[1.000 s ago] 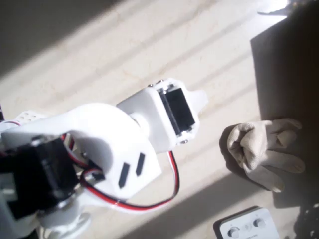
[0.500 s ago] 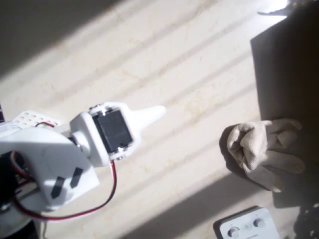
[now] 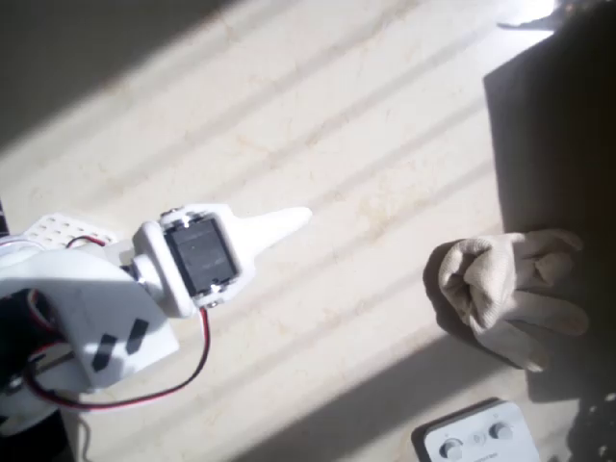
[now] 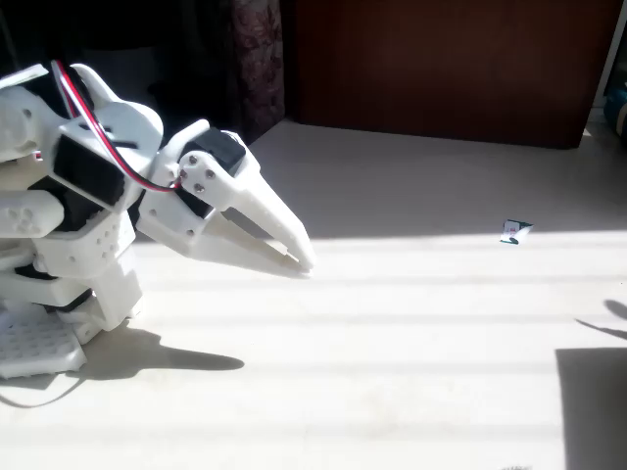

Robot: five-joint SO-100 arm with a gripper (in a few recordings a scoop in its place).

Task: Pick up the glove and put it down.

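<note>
Glove well apart from fingers, toward the bench's right edge in the overhead view.
I see the fingers [image 3: 289, 223] pressed together, empty, not aimed at the glove [image 3: 507, 294]; its long axis runs across.

My white plastic arm [image 4: 88, 186] sits folded low at the left of the fixed view, red wire looping over its black servo. My pointed two-finger gripper [image 4: 294, 245] angles downward, its fingers pressed together, holding nothing, tip [image 3: 294, 219] above the floor.
</note>
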